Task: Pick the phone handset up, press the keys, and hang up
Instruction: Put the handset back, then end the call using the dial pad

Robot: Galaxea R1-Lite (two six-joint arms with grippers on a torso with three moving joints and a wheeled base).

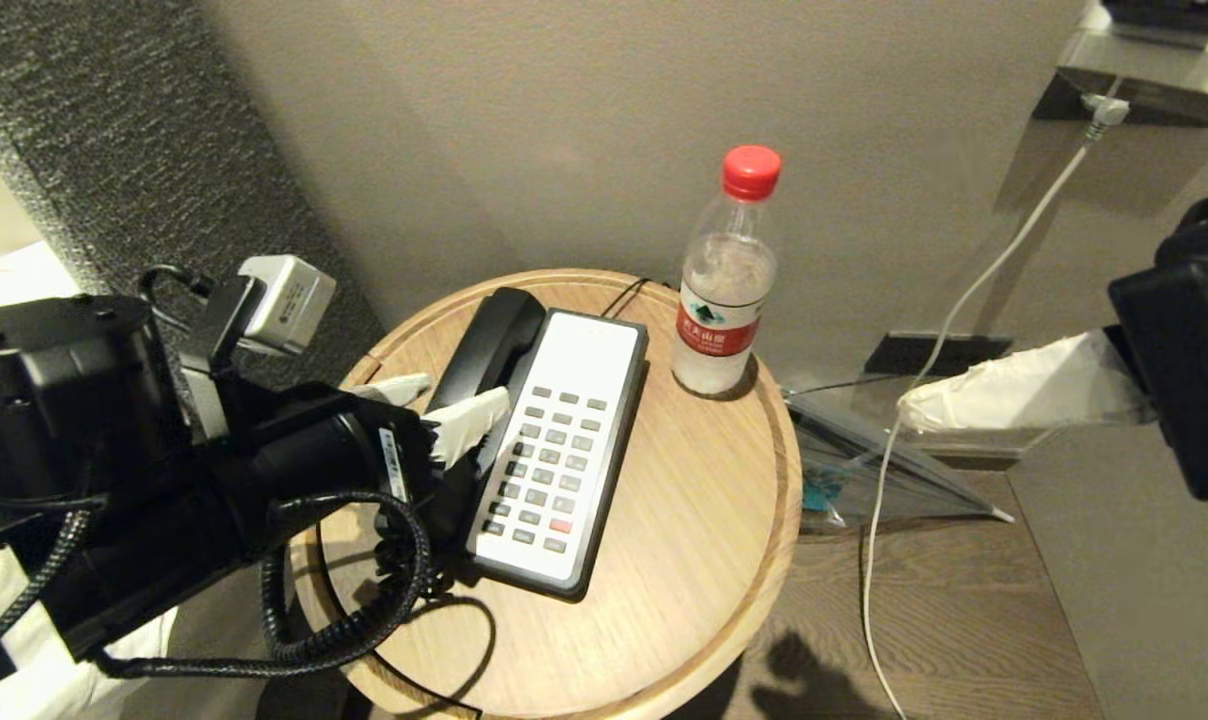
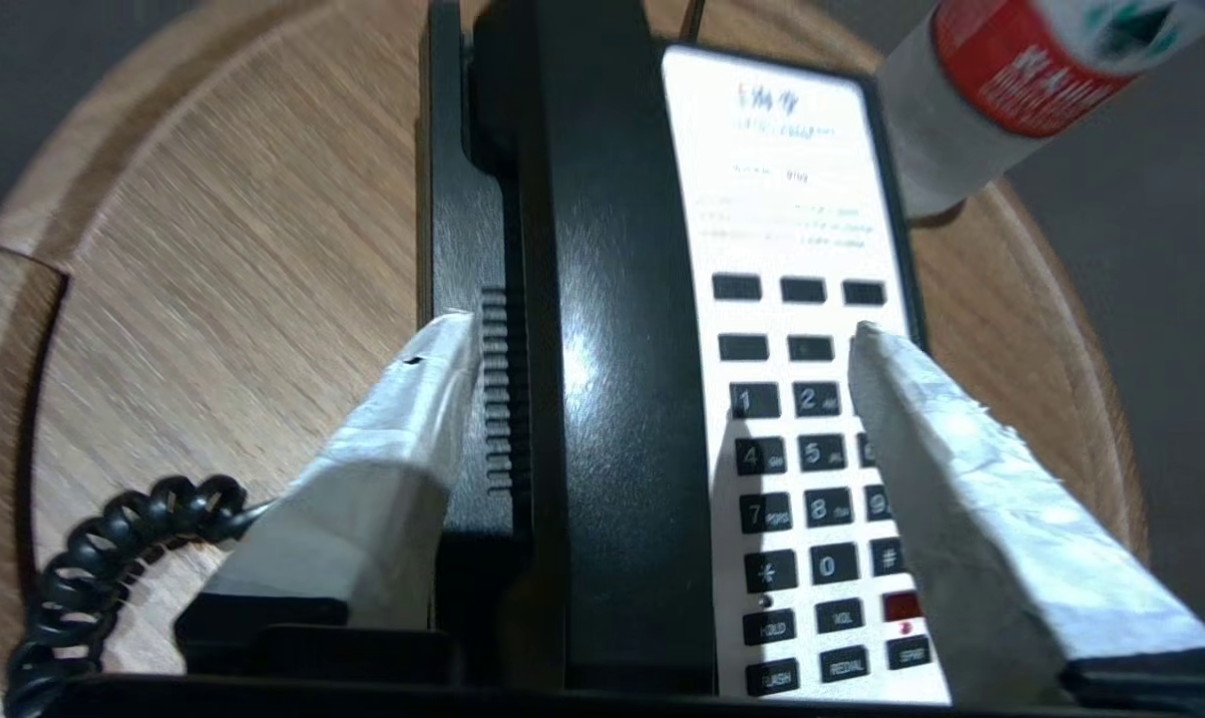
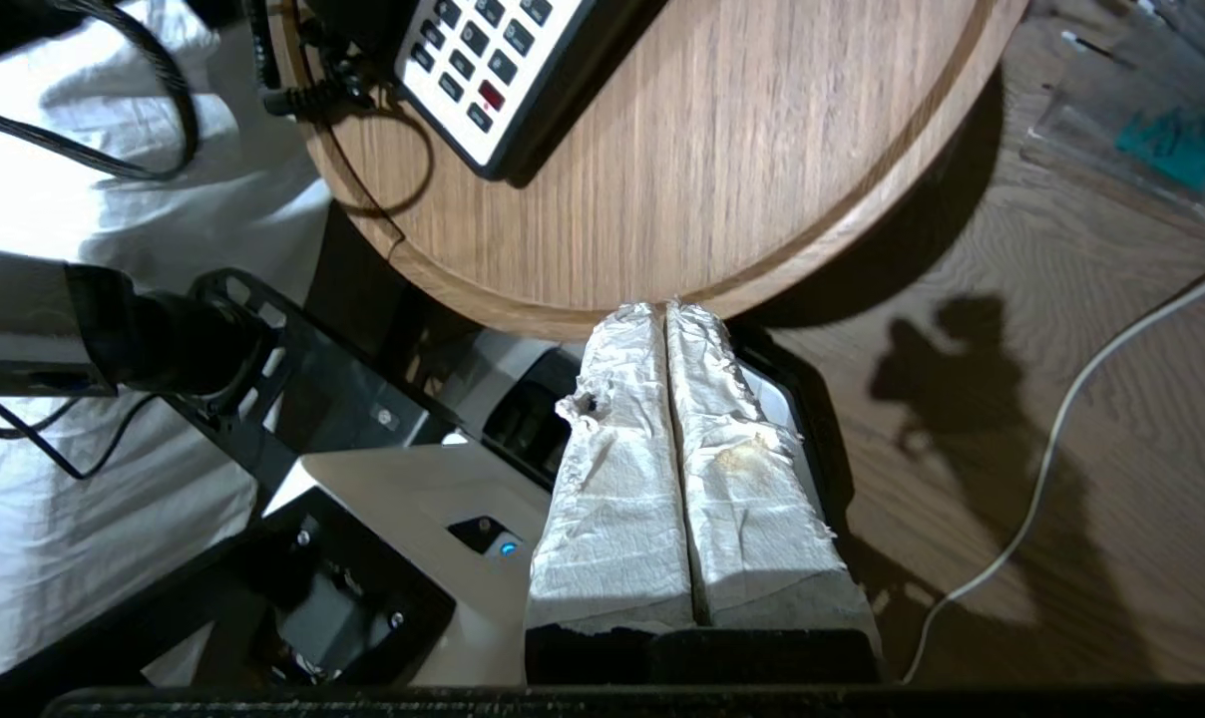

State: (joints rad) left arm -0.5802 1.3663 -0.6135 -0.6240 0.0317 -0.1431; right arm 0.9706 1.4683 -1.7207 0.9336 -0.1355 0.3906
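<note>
The long black plastic phone handset [image 2: 602,329] lies in its cradle on the black-and-white phone base [image 1: 564,440], along the side of the base toward the left edge of the round wooden bench [image 1: 704,560]. The left end effector [image 2: 662,334] straddles it, white-wrapped fingers [image 2: 403,429] spread wide, one beside the handset's outer side, the other over the keypad. The right end effector [image 3: 667,319], fingers pressed together, hangs off the bench's right edge. A red-capped clear plastic water bottle [image 1: 726,280] stands near the far edge.
</note>
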